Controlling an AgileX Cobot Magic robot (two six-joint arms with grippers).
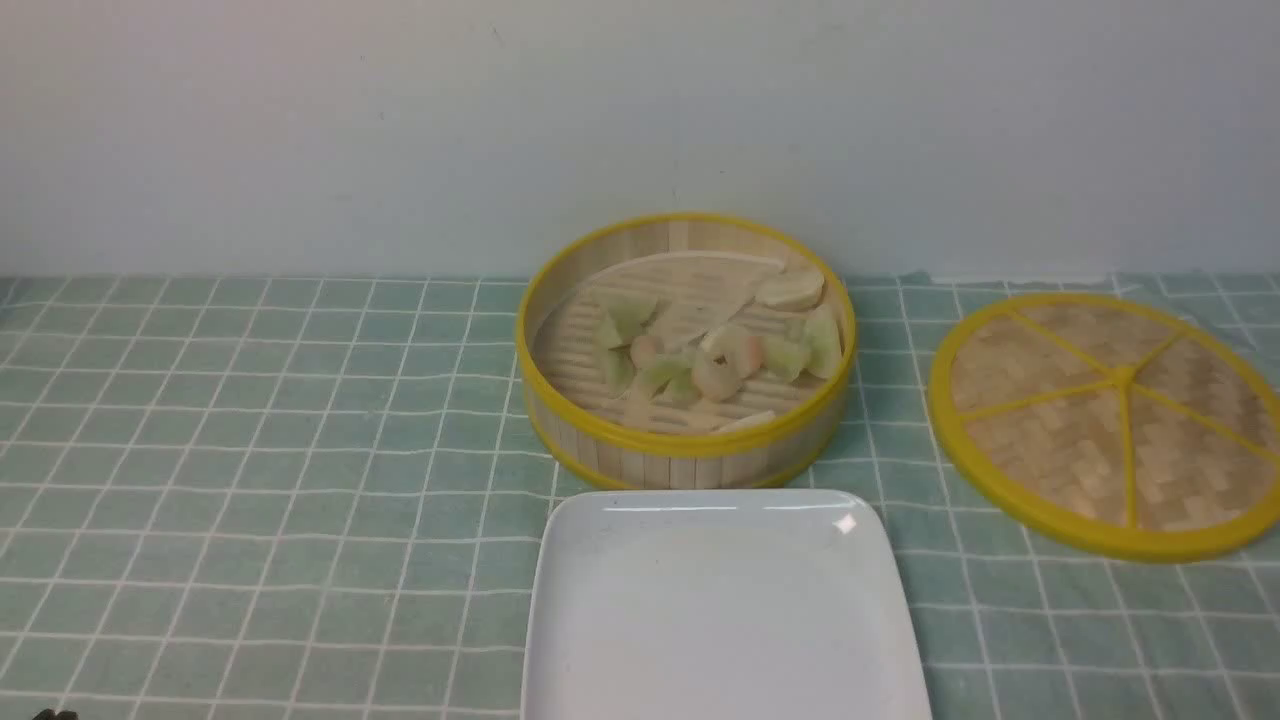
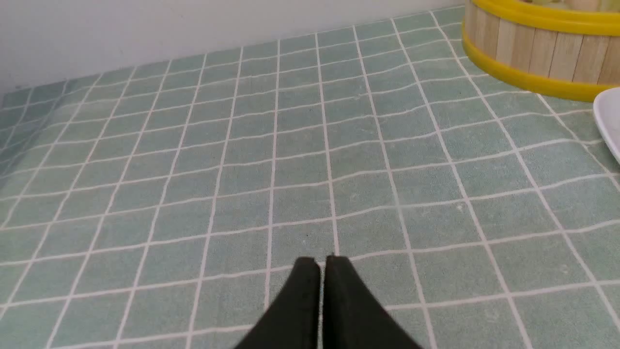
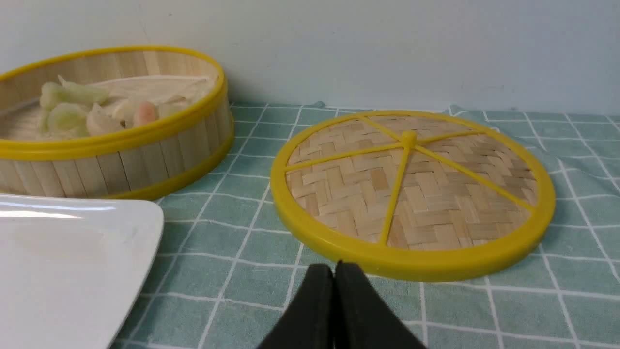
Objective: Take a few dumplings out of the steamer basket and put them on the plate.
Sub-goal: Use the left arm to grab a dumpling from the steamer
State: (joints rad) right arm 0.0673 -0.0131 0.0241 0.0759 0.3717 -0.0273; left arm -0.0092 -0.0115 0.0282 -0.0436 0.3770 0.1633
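Though small, the dumplings look soft, pale green or pinkish-white.

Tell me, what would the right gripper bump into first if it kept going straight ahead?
Probably the flat round woven bamboo lid with the yellow rim. The shut black right gripper points at its near edge, though the gap is hard to judge.

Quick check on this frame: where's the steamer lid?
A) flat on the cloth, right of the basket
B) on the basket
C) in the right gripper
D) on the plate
A: the lid lies flat on the checked cloth to the right of the steamer basket, which stands open with the dumplings showing inside.
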